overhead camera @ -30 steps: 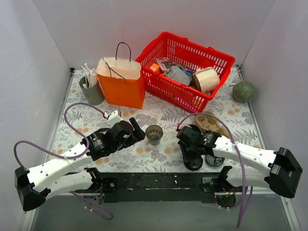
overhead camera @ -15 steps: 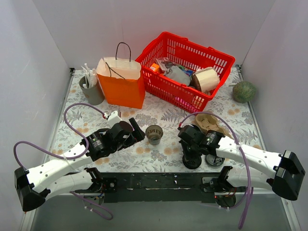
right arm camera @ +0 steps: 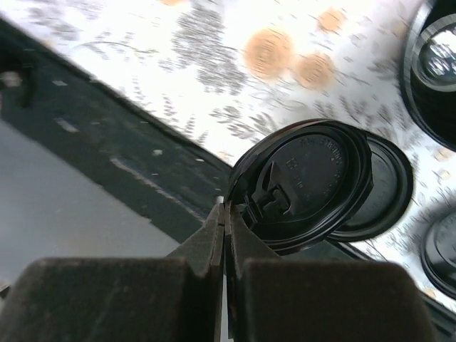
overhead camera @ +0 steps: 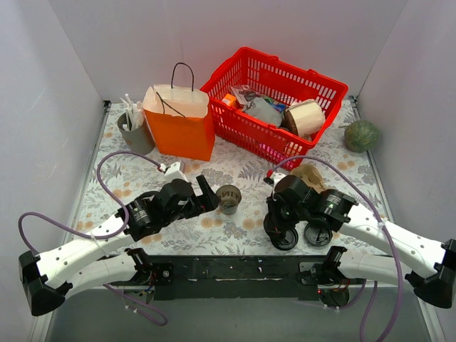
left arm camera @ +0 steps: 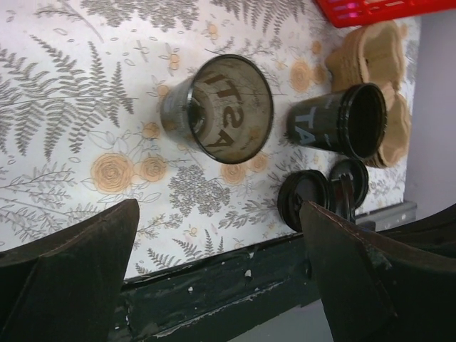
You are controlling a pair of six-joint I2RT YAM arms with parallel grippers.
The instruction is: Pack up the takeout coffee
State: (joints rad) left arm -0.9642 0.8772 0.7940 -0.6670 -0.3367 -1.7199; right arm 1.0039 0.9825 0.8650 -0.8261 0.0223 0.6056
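The takeout coffee cup [overhead camera: 228,198] stands open, without a lid, on the fern-print table; it is dark outside and brown inside, as the left wrist view [left arm camera: 221,107] shows. My left gripper [overhead camera: 208,194] is open and empty just left of the cup, with the jaws wide apart [left arm camera: 219,214]. My right gripper [overhead camera: 279,224] is shut on the rim of a black lid [right arm camera: 306,182], which tilts over a second loose lid [right arm camera: 388,196]. Both lids show near the front edge [overhead camera: 285,239]. A like black cup [left arm camera: 342,121] stands upright.
An orange paper bag [overhead camera: 178,121] and a red basket [overhead camera: 320,128] with goods stand at the back. A grey holder [overhead camera: 134,134] stands at the back left and a green ball [overhead camera: 361,135] at the right. A brown cardboard carrier [overhead camera: 313,178] lies behind the right gripper.
My left gripper has moved a little to the right, closer to the cup. My right arm has shifted and turned over the lids, its gripper staying at the lid.
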